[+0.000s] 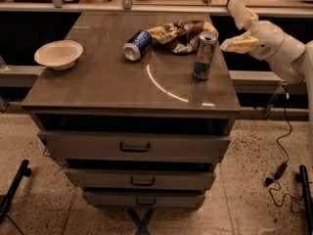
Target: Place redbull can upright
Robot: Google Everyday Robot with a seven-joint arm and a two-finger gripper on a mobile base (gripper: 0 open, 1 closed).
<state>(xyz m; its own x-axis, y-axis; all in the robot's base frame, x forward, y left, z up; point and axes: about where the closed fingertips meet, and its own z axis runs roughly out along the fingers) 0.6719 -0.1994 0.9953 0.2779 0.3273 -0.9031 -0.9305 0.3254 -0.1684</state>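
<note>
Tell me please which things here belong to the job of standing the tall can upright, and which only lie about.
For the job: tall silver-blue can, upright near the right edge of the table; claw, open, right of it, not touching.
Lying about: white bowl; dark blue can on its side; crumpled bag.

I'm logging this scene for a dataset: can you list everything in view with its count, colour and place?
tall slim silver-and-blue metal can: one, silver and blue, upright on the cabinet top, right side.
shorter dark-blue metal can: one, blue, on its side, back centre.
crumpled foil snack bag: one, brown and white, at the back between the cans.
shallow round bowl: one, white, left side.
grey-brown drawer cabinet: one, three drawers, centre.
black cable: one, floor at right.
gripper: one, cream-white, fingers open, right of the tall can, apart from it.
</note>
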